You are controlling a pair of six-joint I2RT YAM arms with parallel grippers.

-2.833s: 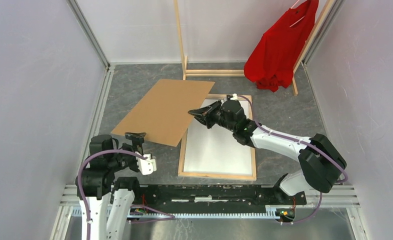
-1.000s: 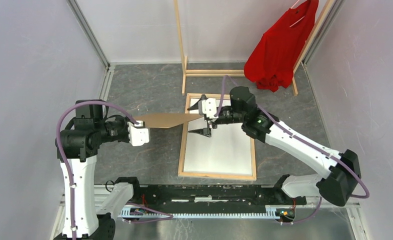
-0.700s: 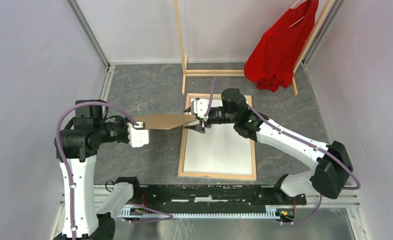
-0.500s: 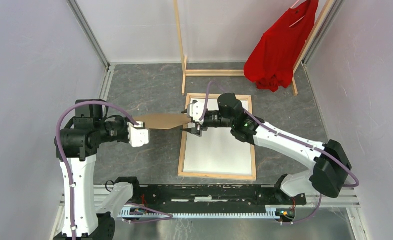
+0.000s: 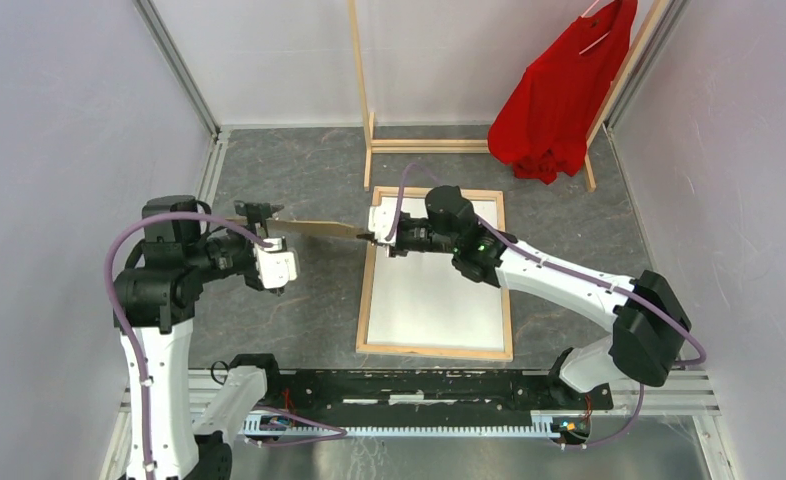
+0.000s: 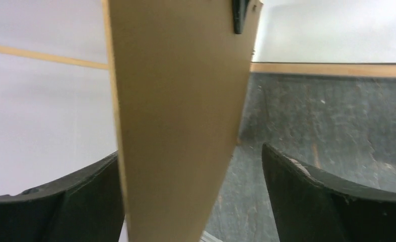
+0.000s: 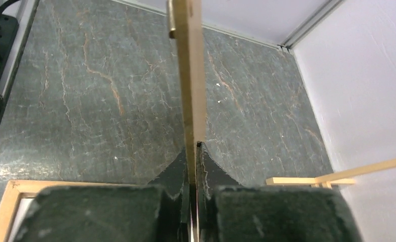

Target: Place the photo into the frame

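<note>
The photo [image 5: 309, 227] hangs in the air left of the frame, turned almost edge-on, so only its plain brown board back shows; its print side is hidden. My right gripper [image 5: 374, 236] is shut on its right end; in the right wrist view the jaws [image 7: 193, 151] pinch the thin board edge [image 7: 188, 75]. My left gripper [image 5: 264, 240] is open at the photo's left end. In the left wrist view the board [image 6: 178, 116] stands between the spread fingers [image 6: 332, 201], close to the left one. The frame [image 5: 364, 300] lies flat on the floor, wood rim around a white panel.
A tall wooden clothes rack [image 5: 361, 90] with a red shirt [image 5: 559, 100] stands at the back. Its foot shows in the right wrist view [image 7: 337, 176]. Grey walls close in left and right. The frame's corner [image 7: 14, 194] lies below the right gripper.
My left gripper has opened and let go of the photo's left end. My right gripper has shut on the right end. The photo has turned further onto its edge.
</note>
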